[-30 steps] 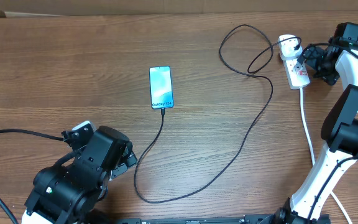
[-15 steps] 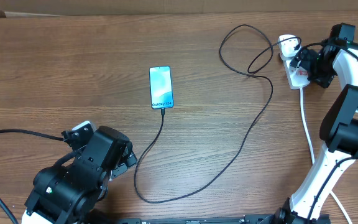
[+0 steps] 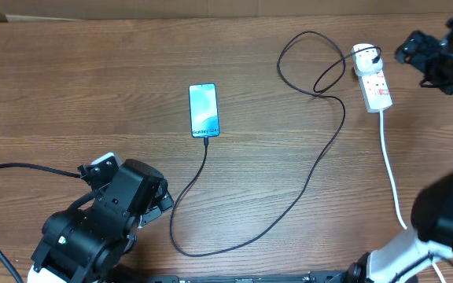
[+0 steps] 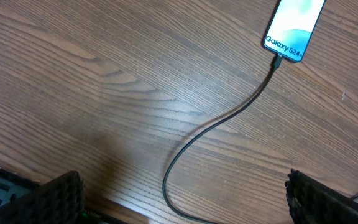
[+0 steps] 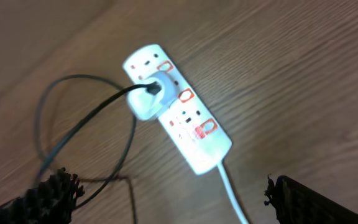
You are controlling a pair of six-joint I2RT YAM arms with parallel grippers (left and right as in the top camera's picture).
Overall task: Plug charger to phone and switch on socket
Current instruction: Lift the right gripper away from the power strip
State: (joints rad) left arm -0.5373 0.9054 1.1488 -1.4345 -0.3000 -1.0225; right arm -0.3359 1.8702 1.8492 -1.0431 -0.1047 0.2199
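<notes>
Right gripper [image 5: 176, 200]: jaws are spread wide and nothing is held. It is hung apart from the socket [image 3: 375, 83], on the side away from the phone [image 3: 204, 109].
Left gripper [image 4: 185, 200]: jaws are spread wide and nothing is held. It is parked well apart from the socket, farther off than the phone.
Key relation: in the right wrist view the socket is seen ahead of the right gripper, roughly centred between its two fingers, with no contact.
Long axis: the socket is laid nearly front to back on the table [image 3: 69, 94], slightly slanted, with its cord end toward the robot.
Nearer arm: the right arm is judged far nearer to the socket, so any press on a switch would fall to it.
Charger [image 3: 321, 161]: its white adapter [image 5: 149, 99] is seated in the socket's far end, and its tip is set into the phone's near edge. The slack is looped between phone and socket.
Phone: it is laid flat, screen up, well apart from the socket.
Switch state: it cannot be told from these views.
Materials: the socket is a hard, glossy white plastic block with rounded ends and red marks. The charger is thin, limp and black. The phone is a slim glass slab. The table is matt wood grain.
</notes>
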